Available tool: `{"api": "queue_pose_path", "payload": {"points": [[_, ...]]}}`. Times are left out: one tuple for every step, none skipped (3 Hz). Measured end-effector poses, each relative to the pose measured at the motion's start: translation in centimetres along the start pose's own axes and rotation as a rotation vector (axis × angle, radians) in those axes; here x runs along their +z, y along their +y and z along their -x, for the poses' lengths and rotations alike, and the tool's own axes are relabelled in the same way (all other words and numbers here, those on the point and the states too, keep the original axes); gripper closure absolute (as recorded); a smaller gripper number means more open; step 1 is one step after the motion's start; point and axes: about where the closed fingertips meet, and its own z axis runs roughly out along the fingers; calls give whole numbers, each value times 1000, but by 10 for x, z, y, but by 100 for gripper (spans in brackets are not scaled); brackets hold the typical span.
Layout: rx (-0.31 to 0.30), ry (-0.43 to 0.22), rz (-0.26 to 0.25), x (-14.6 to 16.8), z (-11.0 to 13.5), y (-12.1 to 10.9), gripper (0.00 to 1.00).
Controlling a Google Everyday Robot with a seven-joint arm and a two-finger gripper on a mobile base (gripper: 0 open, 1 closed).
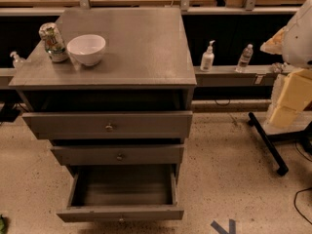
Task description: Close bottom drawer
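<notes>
camera view: a grey cabinet is seen from above and in front, on a speckled floor. all three drawers are out by differing amounts. the bottom drawer is pulled out furthest, well past the two above, so that its inner floor and side walls are exposed; its knob is only just made out at the front's lower edge. the middle drawer is out a little, and the top drawer somewhat more, with a dark gap left above it.

on the cabinet top, near the left edge, a white bowl is set upright with a can just beside it on the left.

the gripper is seen at the right edge as pale cream blocks below the white arm, well apart from the cabinet and touching nothing on it. whether it is open or closed cannot be told.

behind, on a low ledge, a pump bottle and a water bottle are stood near each other. a black stand leg is laid across the floor at the right.
</notes>
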Motion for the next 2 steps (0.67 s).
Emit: {"api": "queue_pose_path", "payload": {"points": [[0, 0, 0, 0, 0, 0, 0], [-3, -8, 36, 28, 9, -9, 0]]}}
